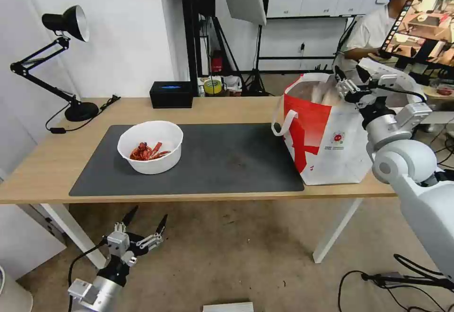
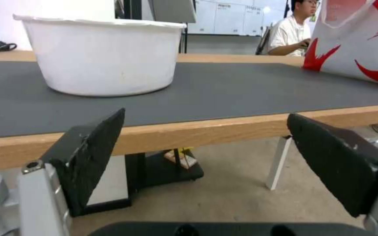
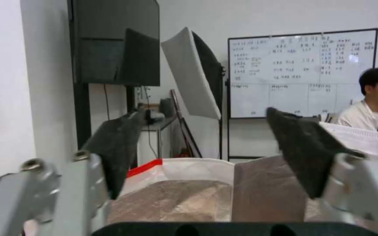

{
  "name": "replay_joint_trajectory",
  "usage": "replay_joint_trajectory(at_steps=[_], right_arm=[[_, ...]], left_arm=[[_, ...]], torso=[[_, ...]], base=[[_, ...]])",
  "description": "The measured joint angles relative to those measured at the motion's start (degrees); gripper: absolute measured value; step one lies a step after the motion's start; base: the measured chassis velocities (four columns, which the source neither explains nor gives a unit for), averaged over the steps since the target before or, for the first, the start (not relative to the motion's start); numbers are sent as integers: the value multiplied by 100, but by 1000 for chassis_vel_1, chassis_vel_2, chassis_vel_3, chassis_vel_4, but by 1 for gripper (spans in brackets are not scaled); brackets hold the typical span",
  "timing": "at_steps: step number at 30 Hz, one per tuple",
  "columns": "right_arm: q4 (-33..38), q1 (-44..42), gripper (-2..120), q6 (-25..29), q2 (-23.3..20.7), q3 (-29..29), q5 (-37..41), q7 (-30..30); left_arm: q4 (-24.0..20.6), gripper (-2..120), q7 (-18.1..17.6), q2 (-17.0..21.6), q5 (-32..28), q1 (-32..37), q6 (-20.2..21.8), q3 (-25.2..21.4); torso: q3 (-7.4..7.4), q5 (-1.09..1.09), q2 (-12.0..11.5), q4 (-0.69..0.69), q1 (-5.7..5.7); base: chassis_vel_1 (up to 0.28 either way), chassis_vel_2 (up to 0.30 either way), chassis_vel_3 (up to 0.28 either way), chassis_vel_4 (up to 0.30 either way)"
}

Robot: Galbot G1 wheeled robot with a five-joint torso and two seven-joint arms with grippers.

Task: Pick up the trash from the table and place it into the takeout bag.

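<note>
Now right gripper [image 1: 351, 76] above takeout bag [image 1: 331, 137] mouth, far right, jaws spread, empty. Left gripper [image 1: 146, 222] below table [image 1: 42, 170] near edge, spread, empty. Bowl [image 1: 150, 146] on mat [image 1: 227, 160], left.

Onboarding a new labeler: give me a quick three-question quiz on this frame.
1. True or false: the white bowl of red shells sits on the dark grey mat.
2. Where is the right tool? A) over the takeout bag B) under the table C) at the lamp
3. Fill in: the left tool hangs open below the table's front ____.

Key: 1 true; 2 A; 3 edge.
</note>
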Motion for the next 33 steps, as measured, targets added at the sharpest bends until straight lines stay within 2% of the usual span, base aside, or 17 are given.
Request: replay_joint_trajectory(at_steps=[3, 4, 8, 16, 22, 30, 33], right_arm=[[7, -10, 84, -1, -5, 0, 0, 0], [24, -28, 92, -5, -16, 1, 3, -1], [47, -65, 100, -9, -26, 2, 5, -9], [192, -135, 100, -11, -34, -2, 88, -61], [830, -437, 100, -9, -74, 16, 522, -290], [1717, -1405, 100, -11, 36, 102, 317, -694], [1811, -1539, 100, -10, 62, 109, 237, -730]], left_arm=[[-6, 100, 0, -2, 7, 10, -2, -1], [-19, 100, 0, -3, 9, 15, -2, -4], [-49, 100, 0, -2, 10, 29, -3, -13], [-56, 100, 0, -29, 21, 67, -11, -32], [-78, 100, 2, -48, 24, 87, -23, -68], [-92, 100, 3, -65, 0, 92, -42, -164], [-83, 100, 3, -71, -2, 91, -58, -173]], torso=[[0, 0, 0, 0, 0], [0, 0, 0, 0, 0], [0, 0, 0, 0, 0], [0, 0, 0, 0, 0], [0, -1, 0, 0, 0], [0, 0, 1, -1, 0], [-1, -1, 1, 0, 0]], base=[[0, 0, 0, 0], [0, 0, 0, 0], [0, 0, 0, 0], [0, 0, 0, 0], [0, 0, 0, 0], [0, 0, 0, 0], [0, 0, 0, 0]])
